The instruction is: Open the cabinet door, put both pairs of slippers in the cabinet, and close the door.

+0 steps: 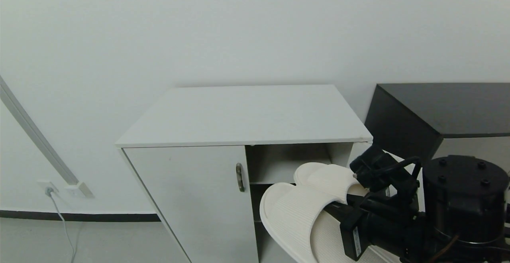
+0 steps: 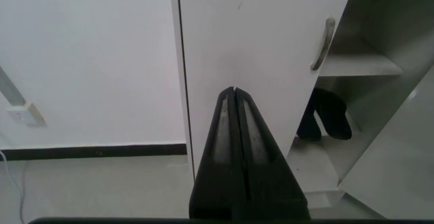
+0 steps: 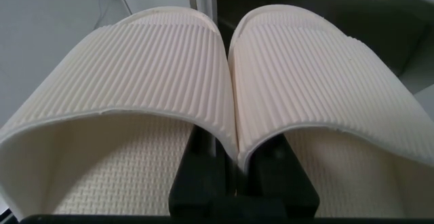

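Head: right gripper (image 1: 342, 211) clamped white slippers (image 1: 303, 211) before cabinet's (image 1: 247, 115) open right half; wrist label (image 1: 356, 244) unreadable. Left wrist: left gripper (image 2: 234, 102) closed, empty; dark slippers (image 2: 327, 114) inside under shelf. Right wrist: white slippers side by side, inner edges pinched.

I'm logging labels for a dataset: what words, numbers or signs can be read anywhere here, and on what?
No text can be read.
white sticker on the right arm: print too small to read.
cabinet, cream slippers, wall socket: no markings visible.
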You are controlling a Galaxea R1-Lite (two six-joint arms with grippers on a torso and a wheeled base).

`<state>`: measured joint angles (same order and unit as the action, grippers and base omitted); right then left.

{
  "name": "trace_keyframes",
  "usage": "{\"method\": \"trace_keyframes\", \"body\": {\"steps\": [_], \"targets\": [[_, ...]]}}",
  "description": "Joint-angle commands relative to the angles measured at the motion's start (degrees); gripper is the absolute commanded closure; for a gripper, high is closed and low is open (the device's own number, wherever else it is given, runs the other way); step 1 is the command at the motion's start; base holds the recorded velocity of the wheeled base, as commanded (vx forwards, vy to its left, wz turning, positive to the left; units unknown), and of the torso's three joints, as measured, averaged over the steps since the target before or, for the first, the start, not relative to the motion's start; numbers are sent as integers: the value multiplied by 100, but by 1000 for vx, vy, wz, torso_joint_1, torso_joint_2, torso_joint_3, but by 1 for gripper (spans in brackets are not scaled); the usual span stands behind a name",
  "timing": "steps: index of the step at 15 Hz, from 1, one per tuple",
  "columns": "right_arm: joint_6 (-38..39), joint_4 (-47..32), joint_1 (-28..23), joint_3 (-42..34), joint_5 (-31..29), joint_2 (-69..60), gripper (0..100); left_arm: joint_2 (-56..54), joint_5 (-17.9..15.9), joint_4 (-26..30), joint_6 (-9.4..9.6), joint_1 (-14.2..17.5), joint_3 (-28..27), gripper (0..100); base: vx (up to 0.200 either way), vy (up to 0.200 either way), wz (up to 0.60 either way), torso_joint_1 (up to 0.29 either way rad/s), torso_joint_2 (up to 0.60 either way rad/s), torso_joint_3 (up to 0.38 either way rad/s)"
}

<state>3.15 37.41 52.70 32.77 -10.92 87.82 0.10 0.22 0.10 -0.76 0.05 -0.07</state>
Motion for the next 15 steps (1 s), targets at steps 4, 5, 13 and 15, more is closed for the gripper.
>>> {"method": "trace_keyframes", "body": {"steps": [4,5,13,15], "targets": [[2,3,3,1,2,-2,100,-1,4,-1,-4,4,-1,100,0,0,0,-199,516,317],[2,3,3,1,2,-2,100,-1,4,-1,-4,4,-1,100,0,0,0,-193,510,320],[2,3,3,-7,2,-2,100,-1,4,-1,-4,4,-1,100,0,0,0,-150,478,326],[2,3,12,-34,11,-2,100,-1,4,-1,-4,4,-1,100,0,0,0,-110,478,354]]}}
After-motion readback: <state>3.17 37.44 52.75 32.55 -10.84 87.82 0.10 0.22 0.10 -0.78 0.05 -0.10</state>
